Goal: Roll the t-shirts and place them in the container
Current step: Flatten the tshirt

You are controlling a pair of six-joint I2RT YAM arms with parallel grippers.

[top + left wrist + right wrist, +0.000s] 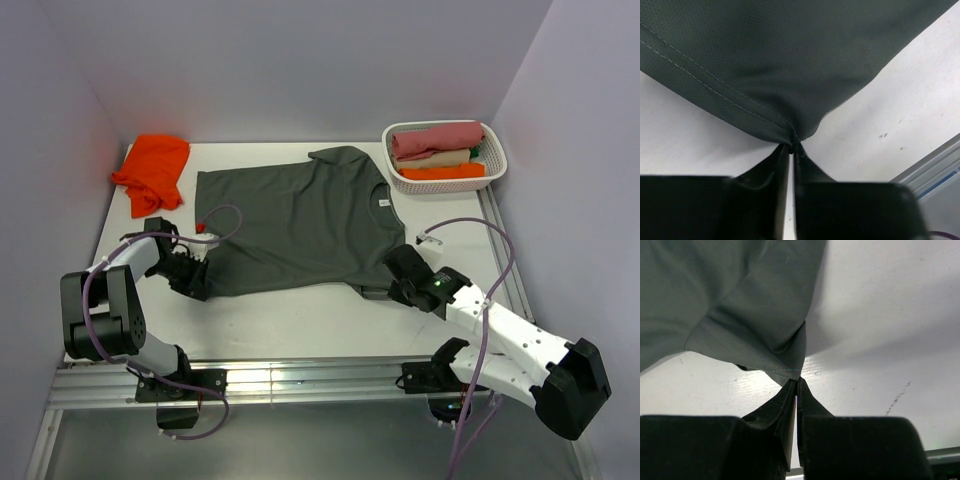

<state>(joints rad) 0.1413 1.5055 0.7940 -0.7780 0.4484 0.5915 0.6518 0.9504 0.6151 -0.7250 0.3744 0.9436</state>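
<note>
A dark charcoal-grey t-shirt (295, 220) lies spread flat on the white table, its collar to the right and its hem to the left. My left gripper (198, 287) is shut on the shirt's near hem corner, seen in the left wrist view (791, 143) pinching the stitched hem (730, 95). My right gripper (385, 288) is shut on the near sleeve edge, and in the right wrist view (798, 380) its tips pinch the cloth (755, 335). A bright orange-red t-shirt (152, 170) lies crumpled at the table's far left corner.
A white basket (445, 182) at the far right holds rolled pink, cream and orange cloths. Purple cables loop over both arms. A metal rail (300, 378) runs along the table's near edge. Grey walls close in on three sides.
</note>
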